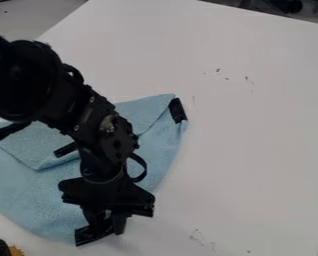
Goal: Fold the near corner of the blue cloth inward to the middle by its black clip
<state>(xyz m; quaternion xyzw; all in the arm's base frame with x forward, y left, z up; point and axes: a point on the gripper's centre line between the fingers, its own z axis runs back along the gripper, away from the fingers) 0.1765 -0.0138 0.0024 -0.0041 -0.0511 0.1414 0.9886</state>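
Blue cloth: spread on white worktop, one flap folded over, lying mostly up and left in view from the black hand, at cloth's lower right edge. Cannot tell whether released or clenched; contact unclear.

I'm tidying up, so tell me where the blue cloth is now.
In the camera view, the blue cloth lies at the picture's left on the white table, below the black arm, its lower edge near the gripper.
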